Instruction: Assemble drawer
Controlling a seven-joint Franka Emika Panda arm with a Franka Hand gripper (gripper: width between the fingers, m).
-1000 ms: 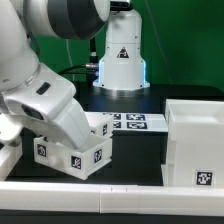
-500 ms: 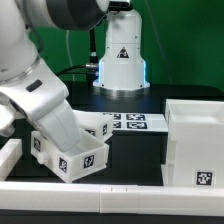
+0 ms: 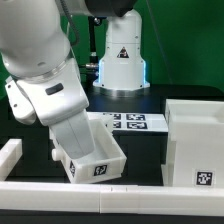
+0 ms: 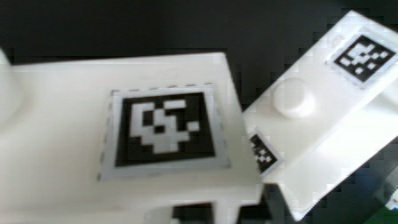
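A white robot arm is seen leaning over a black bench point(image 3: 145, 150). Beneath its wrist a small tray point(image 3: 97, 163) of the drawer set is held, open side up, tilted and seemingly clear of the bench, near the exterior view's left and just above the low white rail point(image 3: 110, 200) along the front edge. The claw point(image 3: 86, 142) is hidden by the wrist, so its fingertips cannot be seen. It is judged to be pinching the tray's left wall, since the tray hangs askew directly below it.

The large hollow shell point(image 3: 195, 145) is set upright at the exterior view's right, well apart from the tray, its open side apparently turned toward the tray, which would let it be slid in. The marker board point(image 3: 128, 122) lies flat behind them.

In the wrist view a tagged white face point(image 4: 164, 130) fills the frame, with a knobbed white piece point(image 4: 299, 98) beside it, probably the other tray.
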